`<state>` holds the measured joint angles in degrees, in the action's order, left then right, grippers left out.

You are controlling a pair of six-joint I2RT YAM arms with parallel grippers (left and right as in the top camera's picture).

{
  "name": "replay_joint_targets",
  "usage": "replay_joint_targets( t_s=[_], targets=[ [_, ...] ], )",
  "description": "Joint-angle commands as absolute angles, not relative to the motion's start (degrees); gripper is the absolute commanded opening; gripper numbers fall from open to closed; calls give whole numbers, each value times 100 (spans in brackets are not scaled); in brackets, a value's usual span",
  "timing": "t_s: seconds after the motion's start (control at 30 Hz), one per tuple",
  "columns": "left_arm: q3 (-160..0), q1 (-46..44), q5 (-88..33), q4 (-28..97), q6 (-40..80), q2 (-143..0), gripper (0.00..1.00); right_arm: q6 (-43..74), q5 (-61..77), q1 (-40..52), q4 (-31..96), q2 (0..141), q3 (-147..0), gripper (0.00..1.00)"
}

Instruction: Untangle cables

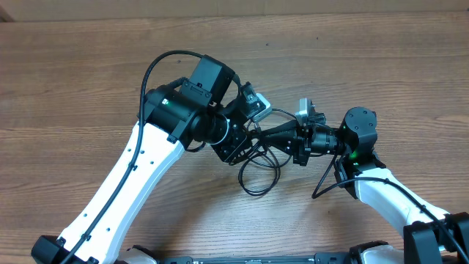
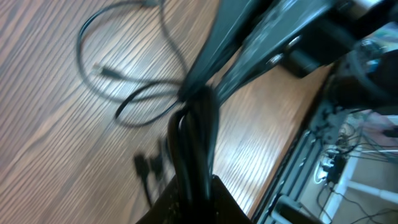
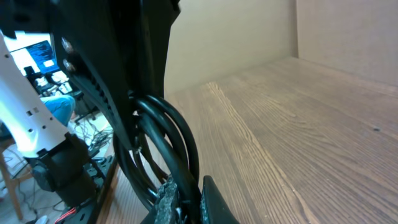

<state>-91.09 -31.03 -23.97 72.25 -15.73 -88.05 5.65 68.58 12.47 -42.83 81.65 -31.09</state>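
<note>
Pinching the cables [image 2: 196, 143] from both sides, the left gripper [image 1: 248, 145] and right gripper [image 1: 265, 134] look closed on them, though it's blurry; loose loops hang in the air.
</note>
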Motion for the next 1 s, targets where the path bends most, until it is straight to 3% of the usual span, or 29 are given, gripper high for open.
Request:
replay_joint_targets(
  t_s=[0.0,0.23,0.77,0.8,0.83,0.87,0.97],
  targets=[
    [-9124,-3109,-1444,7336,-1026,-8689,13,602,6759,1234,-4313,8156,-3190,4],
    [-9124,-3109,-1168,7369,-810,-8689,4,600,6753,1234,-4311,8156,-3190,4],
    [-9124,-3109,-1162,7310,-834,-8687,4,596,6514,1223,-4036,8156,-3190,4],
    [-9124,-3109,-1162,7301,-834,-8687,4,596,6514,1223,-4038,8156,-3190,8],
    [-9124,-3109,-1164,7297,-834,-8689,4,596,6519,1223,-4038,8156,-3190,24],
    [-9124,-3109,-1166,7295,-834,-8689,4,596,6521,1223,-4036,8156,-3190,33],
    [-9124,-3111,-1249,7282,-864,-8689,4,596,6569,1223,-4062,8156,-3190,37]
  ],
)
